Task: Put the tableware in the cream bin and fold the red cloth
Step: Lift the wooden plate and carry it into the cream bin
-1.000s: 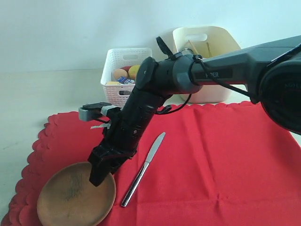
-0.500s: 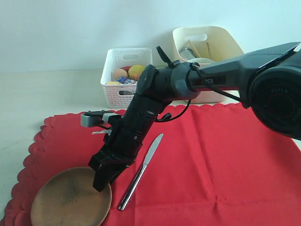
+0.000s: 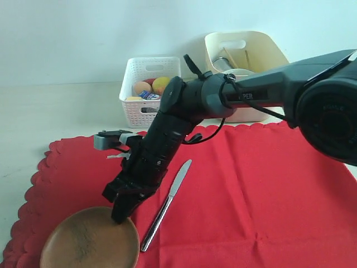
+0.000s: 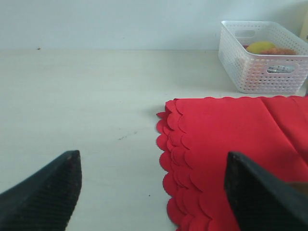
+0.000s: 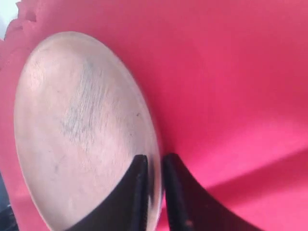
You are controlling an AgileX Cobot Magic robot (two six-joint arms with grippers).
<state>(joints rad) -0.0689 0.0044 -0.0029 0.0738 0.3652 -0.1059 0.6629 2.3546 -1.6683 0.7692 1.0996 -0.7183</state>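
The round brown wooden plate [image 3: 83, 241] lies on the near left corner of the red cloth [image 3: 251, 190]. My right gripper [image 3: 119, 214] reaches across to it, its two fingers pinching the plate's far rim. In the right wrist view the gripper [image 5: 154, 161] is shut on the rim of the plate [image 5: 72, 125], one finger inside and one outside. A metal knife [image 3: 167, 204] lies on the cloth just right of the plate. The cream bin [image 3: 265, 53] stands at the back right with chopsticks [image 3: 246, 56] inside. My left gripper [image 4: 151, 161] hangs open over the table at the edge of the cloth [image 4: 226, 130].
A white perforated basket [image 3: 146, 84] with food items stands behind the cloth, left of the cream bin; it also shows as the basket [image 4: 262, 65] in the left wrist view. Bare pale table stretches left of the cloth.
The right gripper's fingers have closed on the plate's rim. The arm has shifted slightly left and the plate has slid a little toward the near edge.
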